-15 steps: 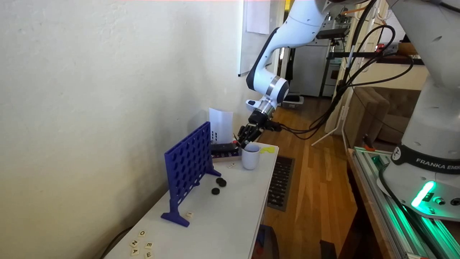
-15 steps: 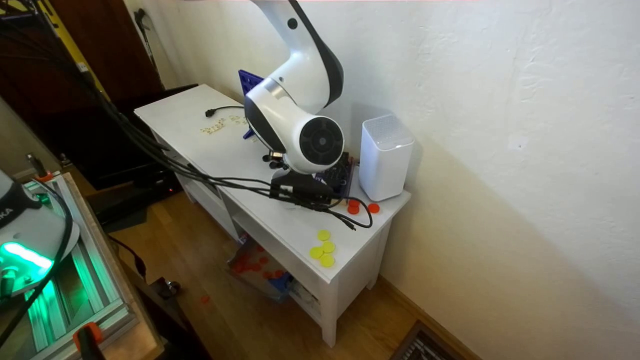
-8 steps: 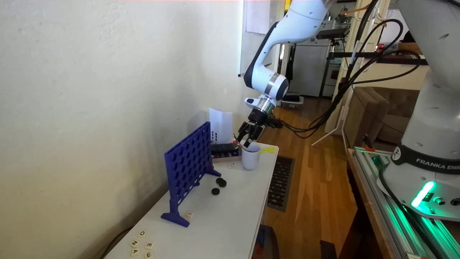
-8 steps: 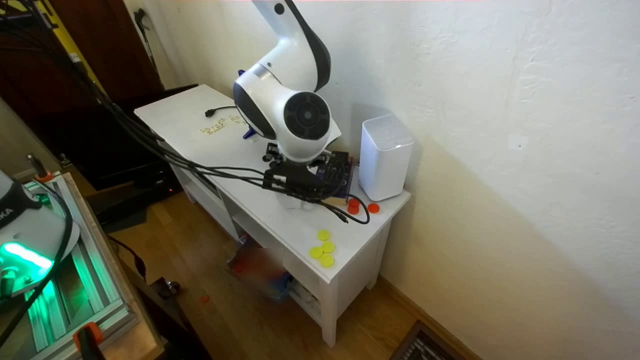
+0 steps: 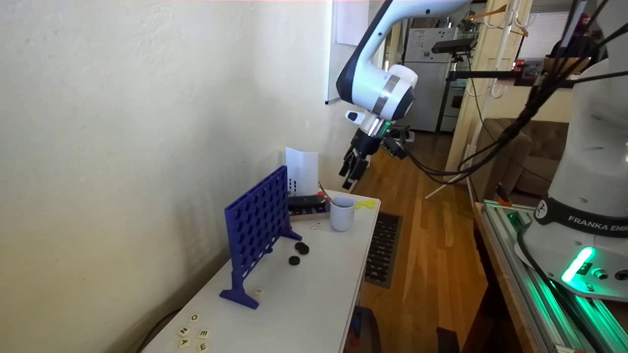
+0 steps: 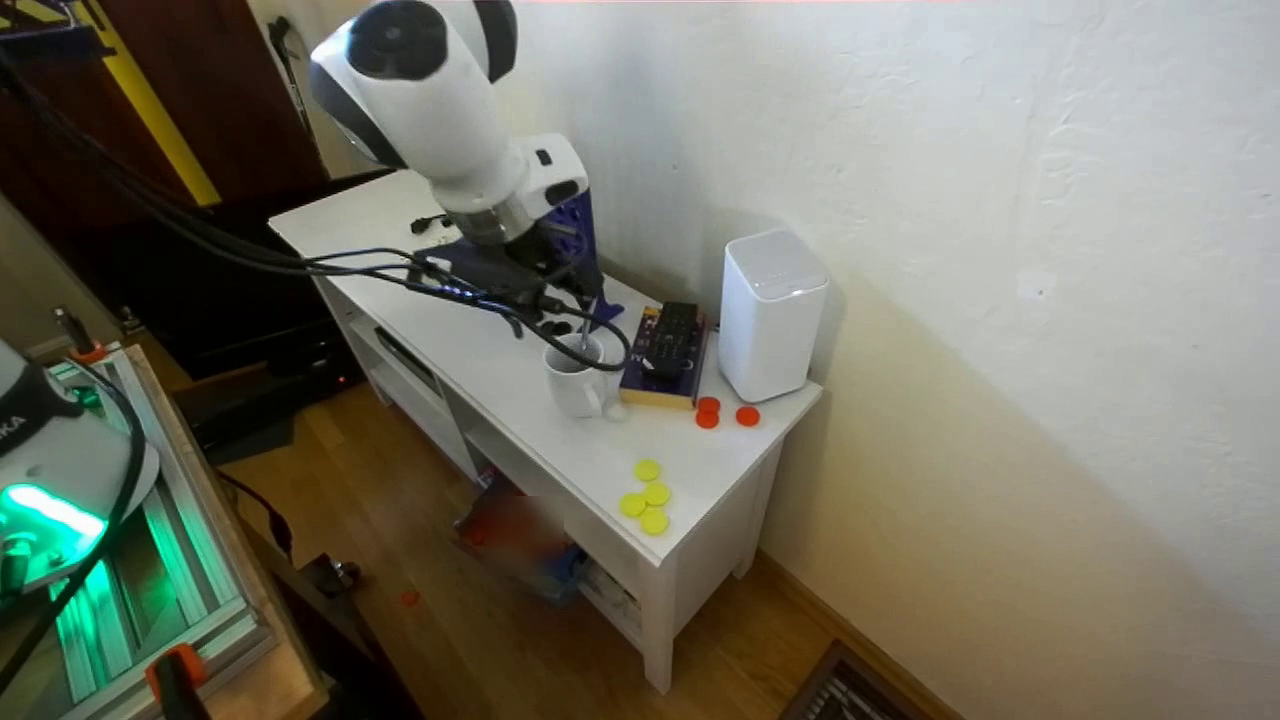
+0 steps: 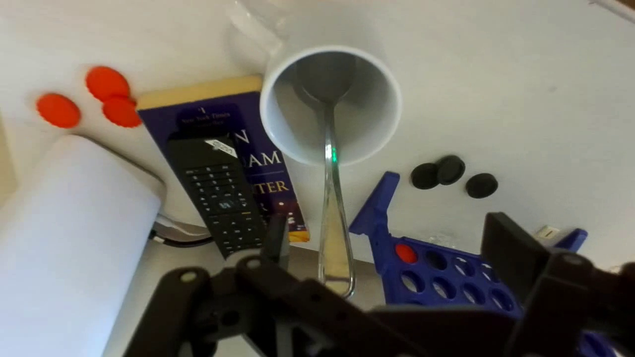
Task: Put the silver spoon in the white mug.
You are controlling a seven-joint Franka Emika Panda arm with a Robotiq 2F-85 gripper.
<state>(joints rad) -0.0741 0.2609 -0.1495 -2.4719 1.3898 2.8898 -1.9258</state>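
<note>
The white mug (image 5: 342, 218) stands upright on the white table, and both exterior views show it. Inside it rests the silver spoon (image 7: 331, 198), its bowl down at the mug's bottom and its handle leaning out over the rim. In an exterior view the thin handle (image 5: 324, 190) tilts toward the wall. Above the mug, apart from it and the spoon, hangs my gripper (image 5: 345, 179). Its fingers (image 7: 508, 248) are spread wide in the wrist view with nothing gripped; the spoon handle lies beyond them.
The blue grid board (image 5: 257, 223) stands along the wall, several dark discs (image 5: 294, 260) near it. By the mug lie a book (image 6: 655, 397) with a remote (image 6: 672, 340) on top and a tall white box (image 6: 770, 320). Red discs (image 6: 747, 416) and yellow discs (image 6: 655, 494) lie near the table's end.
My gripper has opened and let go of the spoon, then risen up and away from the mug. The spoon stays leaning in the mug, which has not moved.
</note>
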